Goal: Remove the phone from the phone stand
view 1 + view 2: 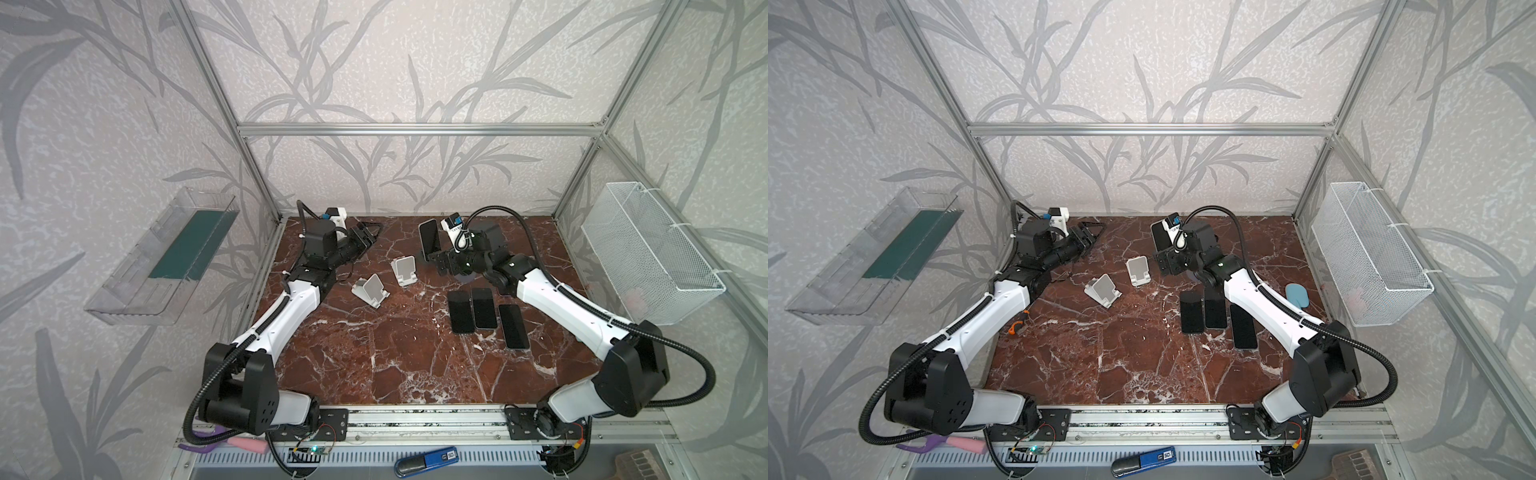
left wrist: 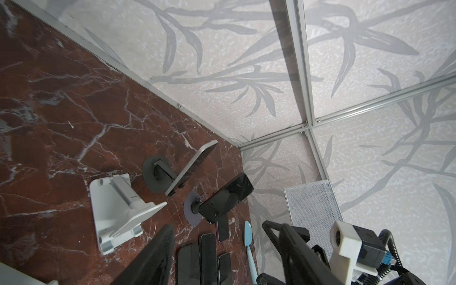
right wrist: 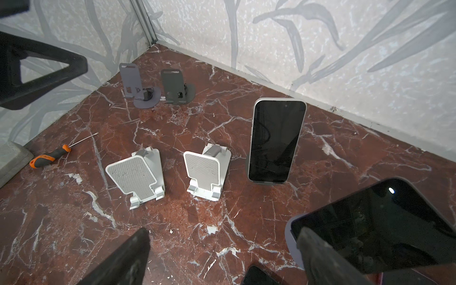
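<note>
Phone in stand, green mat in tray

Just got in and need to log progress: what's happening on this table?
The right claw is open at a purple-edged phone propped on its purple stand, one finger overlapping it in the wrist view; no grip yet. A silver-edged phone also sits on a black stand. Four phones lie flat; two white stands are empty. The left claw hangs open, empty.
</note>
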Available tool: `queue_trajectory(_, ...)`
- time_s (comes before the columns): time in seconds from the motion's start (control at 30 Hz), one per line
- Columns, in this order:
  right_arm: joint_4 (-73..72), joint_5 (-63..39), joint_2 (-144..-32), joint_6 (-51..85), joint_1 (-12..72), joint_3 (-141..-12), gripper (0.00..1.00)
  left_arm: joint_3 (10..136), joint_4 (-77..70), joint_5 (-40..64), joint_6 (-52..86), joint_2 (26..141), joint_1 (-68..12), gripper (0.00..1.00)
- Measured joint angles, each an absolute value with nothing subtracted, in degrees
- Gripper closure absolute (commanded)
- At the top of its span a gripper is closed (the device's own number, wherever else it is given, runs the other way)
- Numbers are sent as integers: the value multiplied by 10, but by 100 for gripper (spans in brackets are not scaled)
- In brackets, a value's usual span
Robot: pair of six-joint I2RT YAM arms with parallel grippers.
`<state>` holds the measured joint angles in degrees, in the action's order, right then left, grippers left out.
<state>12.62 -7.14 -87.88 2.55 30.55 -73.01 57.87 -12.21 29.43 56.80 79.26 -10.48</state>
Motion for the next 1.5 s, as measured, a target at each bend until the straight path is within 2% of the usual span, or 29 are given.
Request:
queue_trajectory(0.07,131,-82,-900,24,300,-748,0,578,-123,294,573,793,-93,32)
queue_trajectory(0.6,184,-78,-1078,11,272,-941,1,578,-112,284,563,747,-73,32)
queue_trajectory(1.0,217,-70,-1214,-10,267,-1094,1,578,-145,308,583,766,-73,31)
queue_trajectory(1.17,231,-65,-1250,-9,267,-1141,1,578,-158,319,592,770,-73,31)
queue_trajectory(1.5,240,-42,-1260,-7,266,-1150,0,578,-169,330,602,770,-73,31)
